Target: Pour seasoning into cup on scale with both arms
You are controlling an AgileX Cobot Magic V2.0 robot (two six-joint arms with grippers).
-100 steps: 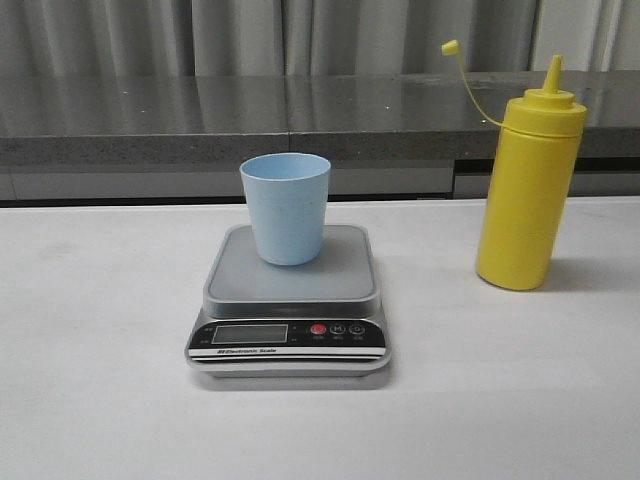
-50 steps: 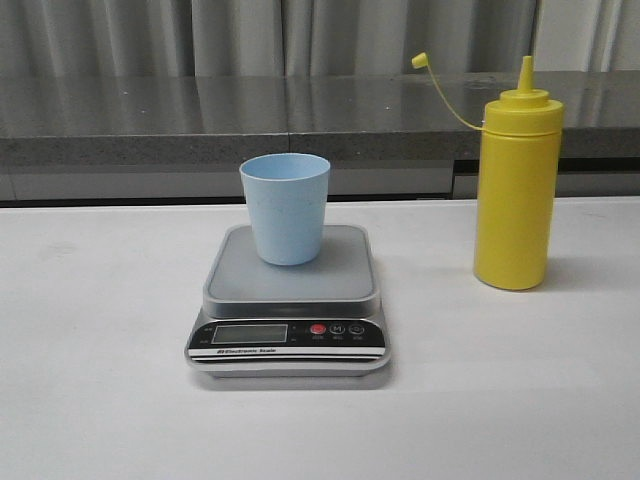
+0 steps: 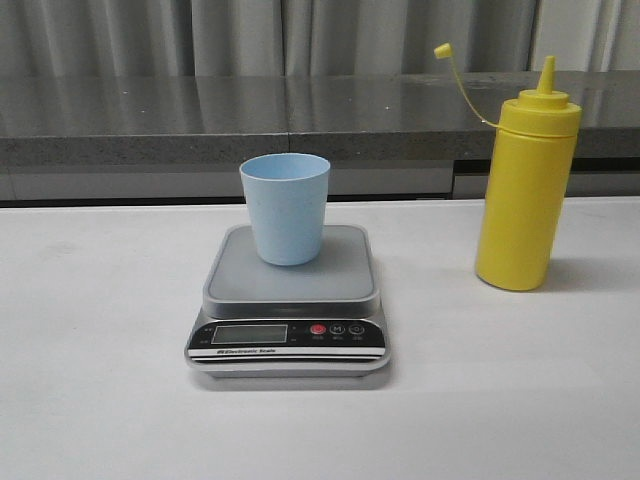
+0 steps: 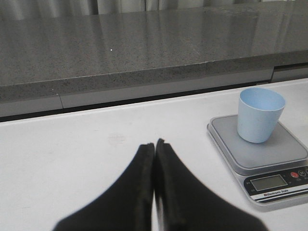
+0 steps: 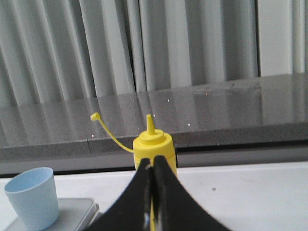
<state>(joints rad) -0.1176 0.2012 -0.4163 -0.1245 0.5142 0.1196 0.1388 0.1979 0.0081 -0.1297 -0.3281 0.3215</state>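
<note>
Yellow squeeze bottle (image 3: 526,190) had rocked back rightward, at 3 o'clock from the scale (image 3: 289,300). Blue cup (image 3: 286,207) unmoved. Left gripper (image 4: 154,144) and right gripper (image 5: 153,162) pinched closed, empty.

The cup (image 3: 286,208) is set on the scale (image 3: 289,305) (toward its far edge). The seasoning (image 3: 526,188) is stood on the table (image 3: 100,400), well right of both.

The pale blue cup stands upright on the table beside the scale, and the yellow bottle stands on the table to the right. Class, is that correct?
Not quite. The cup stands upright on the scale platform itself, not beside it, as the front view shows. The rest holds: the yellow bottle stands on the table to the right.
</note>
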